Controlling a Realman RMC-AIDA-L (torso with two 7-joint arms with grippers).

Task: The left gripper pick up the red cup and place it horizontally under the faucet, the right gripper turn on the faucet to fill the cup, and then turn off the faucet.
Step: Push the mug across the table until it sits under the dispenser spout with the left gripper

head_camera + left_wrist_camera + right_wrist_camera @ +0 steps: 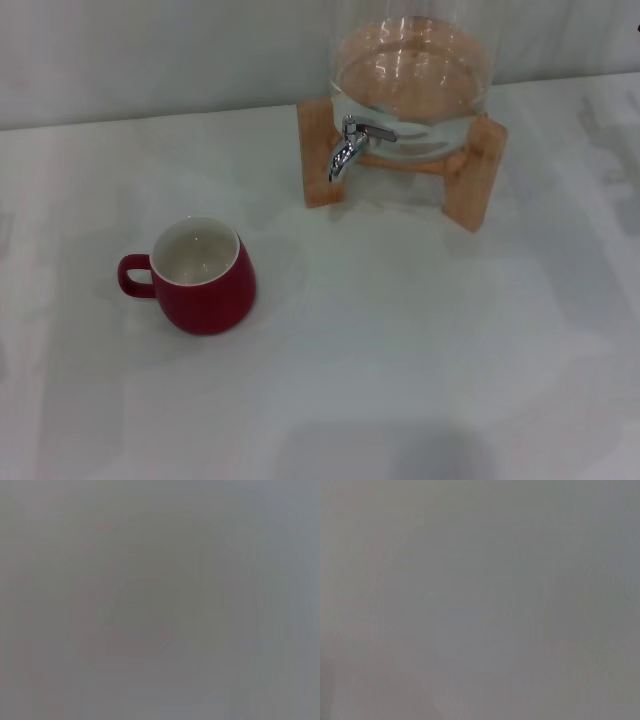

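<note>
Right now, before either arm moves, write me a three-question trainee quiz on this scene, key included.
1. True or false: the red cup stands upright on the table.
2. The cup's handle points toward which side of the robot? A) left B) right C) toward the faucet
3. Fill in: the glass dispenser rests on a ______ stand.

Key: 1 true. 2 A. 3 wooden.

Neither the left gripper nor the right gripper shows in any view; both wrist views are featureless grey.
</note>
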